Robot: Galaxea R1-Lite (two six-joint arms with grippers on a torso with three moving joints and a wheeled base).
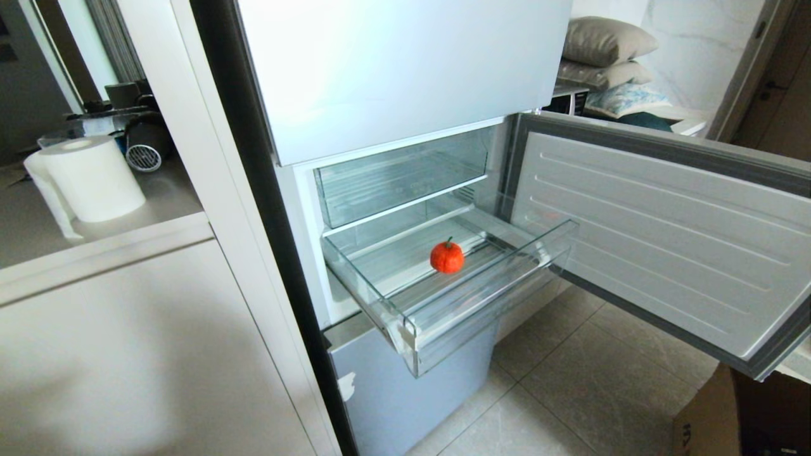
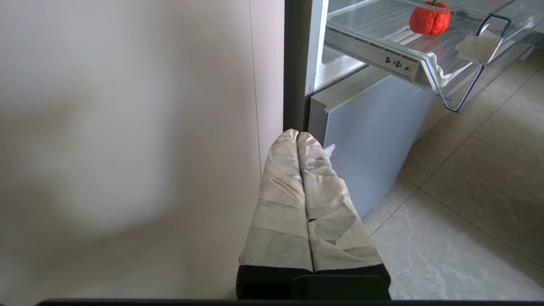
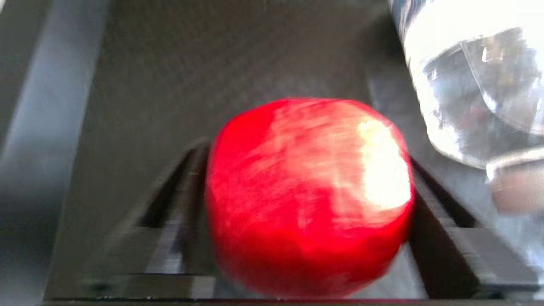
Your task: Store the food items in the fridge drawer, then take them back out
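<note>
Your right gripper (image 3: 306,158) has its dark fingers standing wide on either side of a smooth red round item (image 3: 308,204), close against it beside a clear bottle (image 3: 467,85), but the blur means you cannot tell whether they actually grip it. Your left gripper (image 2: 297,135) hangs low by the fridge's bottom door with its taped fingers pressed together and nothing between them. The orange-red fruit (image 1: 447,256) sits upright near the middle of the pulled-out fridge drawer (image 1: 481,288), stem up.
</note>
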